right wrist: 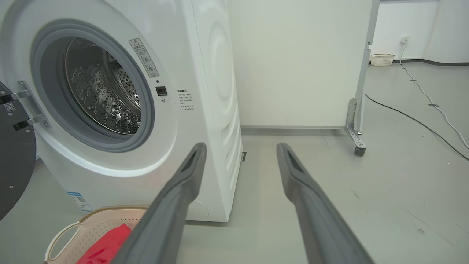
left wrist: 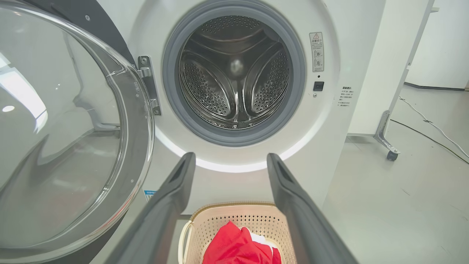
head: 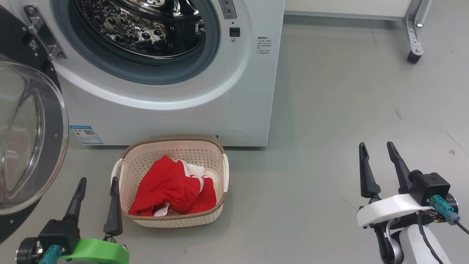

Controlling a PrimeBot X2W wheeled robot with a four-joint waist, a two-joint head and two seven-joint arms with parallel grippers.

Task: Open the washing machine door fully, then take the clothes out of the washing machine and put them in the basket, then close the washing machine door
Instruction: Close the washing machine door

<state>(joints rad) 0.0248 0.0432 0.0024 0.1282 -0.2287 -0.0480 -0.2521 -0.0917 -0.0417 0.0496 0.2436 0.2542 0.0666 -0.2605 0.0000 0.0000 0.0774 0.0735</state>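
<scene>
Standing wide open at the far left, the washing machine door (head: 25,139) shows its clear glass bowl. Just beside it, the left gripper (head: 99,180) has its fingers spread, holding nothing. The basket (head: 172,142) sits on the floor (head: 329,110) just before the washing machine (head: 176,117), with the red and white clothes (head: 168,185) inside. At the far right, the right gripper (head: 376,144) is released too, well apart from the basket.

Bright, even light, soft shadows, glare on the washing machine door (left wrist: 66,139).
</scene>
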